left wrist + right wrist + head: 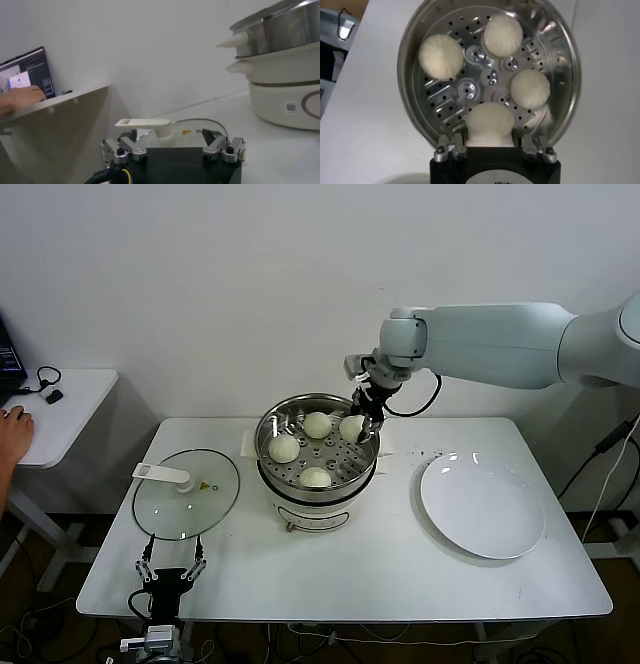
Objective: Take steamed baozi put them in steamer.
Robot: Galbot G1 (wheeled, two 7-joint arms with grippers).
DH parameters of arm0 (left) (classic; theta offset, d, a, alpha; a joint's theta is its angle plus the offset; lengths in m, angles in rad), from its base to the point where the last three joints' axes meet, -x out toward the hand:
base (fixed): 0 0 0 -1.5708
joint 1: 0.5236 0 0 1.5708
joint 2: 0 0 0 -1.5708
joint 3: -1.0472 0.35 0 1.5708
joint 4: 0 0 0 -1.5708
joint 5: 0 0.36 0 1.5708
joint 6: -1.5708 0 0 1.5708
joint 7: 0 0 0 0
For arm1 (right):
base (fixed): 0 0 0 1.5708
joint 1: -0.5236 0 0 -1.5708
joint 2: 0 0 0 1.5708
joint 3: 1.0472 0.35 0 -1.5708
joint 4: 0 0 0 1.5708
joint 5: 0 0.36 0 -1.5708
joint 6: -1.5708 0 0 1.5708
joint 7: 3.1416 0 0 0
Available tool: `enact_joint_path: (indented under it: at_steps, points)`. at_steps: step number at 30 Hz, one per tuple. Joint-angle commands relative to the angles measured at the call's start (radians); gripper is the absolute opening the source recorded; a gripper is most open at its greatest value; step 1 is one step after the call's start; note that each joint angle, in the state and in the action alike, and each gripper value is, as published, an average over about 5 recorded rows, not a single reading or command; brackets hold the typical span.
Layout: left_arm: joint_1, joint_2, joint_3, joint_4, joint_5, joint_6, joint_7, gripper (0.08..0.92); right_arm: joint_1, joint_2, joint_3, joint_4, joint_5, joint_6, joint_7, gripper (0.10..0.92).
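I am holding the fourth baozi [490, 122] clamped in my right gripper [365, 427] just inside the steamer [272, 427] rim, beside three others on its tray, while my left gripper [171, 570] is waiting open near the glass lid [215, 502].

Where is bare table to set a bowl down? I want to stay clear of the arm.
Bare table runs along the near edge in front of the steamer, between the glass lid and the white plate. The steamer itself is crowded: four baozi fill it, with the right gripper over its far rim.
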Motion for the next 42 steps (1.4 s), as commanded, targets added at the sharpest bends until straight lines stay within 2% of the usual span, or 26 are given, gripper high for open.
enact_joint_path:
  at_steps: [1, 22, 25, 30, 33, 42]
  points:
    - [-0.002, -0.049, -0.001, 0.005, 0.005, -0.004, -0.001, 0.823, -0.073, 0.015, 0.018, -0.024, -0.029, -0.008, 0.016, 0.593]
    - [-0.003, -0.049, -0.005, 0.008, 0.003, -0.009, -0.002, 0.823, -0.107, 0.024, 0.035, -0.047, -0.067, -0.011, 0.035, 0.605]
    - [-0.002, -0.049, -0.004, 0.006, 0.003, -0.009, -0.002, 0.823, -0.105, 0.024, 0.041, -0.047, -0.050, -0.009, 0.035, 0.639]
    - [0.001, -0.049, -0.004, 0.000, 0.004, -0.007, -0.001, 0.823, -0.090, 0.012, 0.048, -0.041, -0.020, -0.008, 0.038, 0.764]
    - [0.002, -0.049, -0.003, -0.004, 0.004, -0.006, -0.001, 0.823, -0.070, -0.009, 0.053, -0.030, -0.006, -0.008, 0.046, 0.809]
    - [0.006, -0.049, 0.000, -0.014, 0.008, -0.002, 0.000, 0.823, -0.002, -0.118, 0.103, 0.035, -0.001, -0.016, 0.105, 0.823]
